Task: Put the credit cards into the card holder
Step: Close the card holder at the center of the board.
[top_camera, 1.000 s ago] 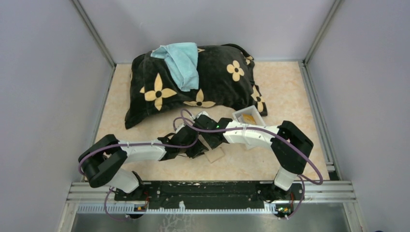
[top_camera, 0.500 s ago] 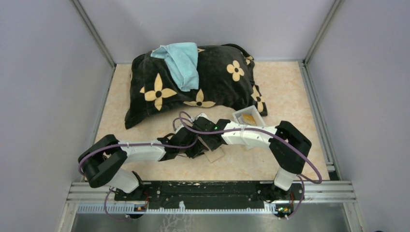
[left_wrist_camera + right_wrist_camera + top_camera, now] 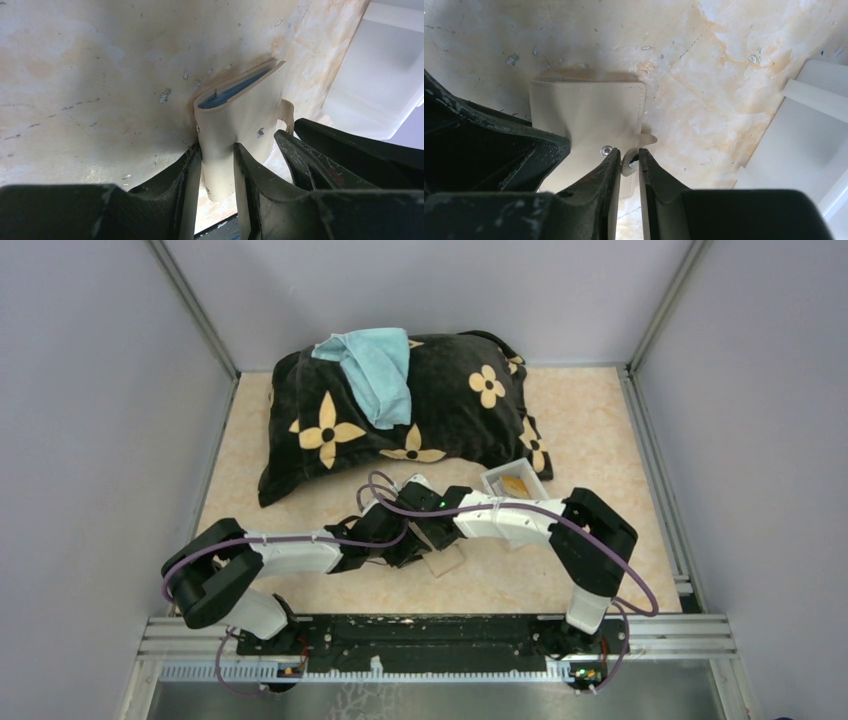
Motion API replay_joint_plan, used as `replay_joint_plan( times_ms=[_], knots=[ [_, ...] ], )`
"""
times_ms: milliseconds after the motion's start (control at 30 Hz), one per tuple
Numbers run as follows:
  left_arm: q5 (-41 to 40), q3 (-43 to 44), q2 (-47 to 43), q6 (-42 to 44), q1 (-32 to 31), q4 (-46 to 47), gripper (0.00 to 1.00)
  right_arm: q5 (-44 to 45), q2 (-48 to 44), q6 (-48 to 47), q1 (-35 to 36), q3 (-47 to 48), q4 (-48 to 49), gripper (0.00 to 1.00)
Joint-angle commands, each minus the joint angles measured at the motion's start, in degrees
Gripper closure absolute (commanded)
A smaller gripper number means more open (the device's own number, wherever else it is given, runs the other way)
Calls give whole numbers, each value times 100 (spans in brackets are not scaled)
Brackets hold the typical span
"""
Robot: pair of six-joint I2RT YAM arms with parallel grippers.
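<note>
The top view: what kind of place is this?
Probably a robot test booth, not a home: plain grey walls box in a marbled tabletop, a left arm and right arm are bolted to a metal rail, and a flowered pillow lies there.

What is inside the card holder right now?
In the left wrist view, a blue strip shows between the flaps of the folded card holder; card or lining, I cannot tell. The slots are covered by the closed flaps.
</note>
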Motion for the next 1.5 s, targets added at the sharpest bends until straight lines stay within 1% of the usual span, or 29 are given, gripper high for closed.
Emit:
replay_joint_plan(
  times_ms=[0,100,233,667,1267,1467],
  knots=[
    [-222,-280,262,217,14,-738,62,97,23,-47,100,277,-60,83],
    [-212,-272,294,218,8,-711,62,63,18,-58,108,315,-87,91],
    [-189,-236,337,236,8,-710,62,-20,8,-67,116,335,-96,94],
    [-171,-231,349,220,10,-691,62,-142,125,-51,159,339,-39,97],
    [-136,-180,367,280,7,-683,62,-4,470,-32,274,423,-37,97],
    [-151,-199,349,281,14,-693,62,93,455,-17,305,233,-18,97]
  ],
)
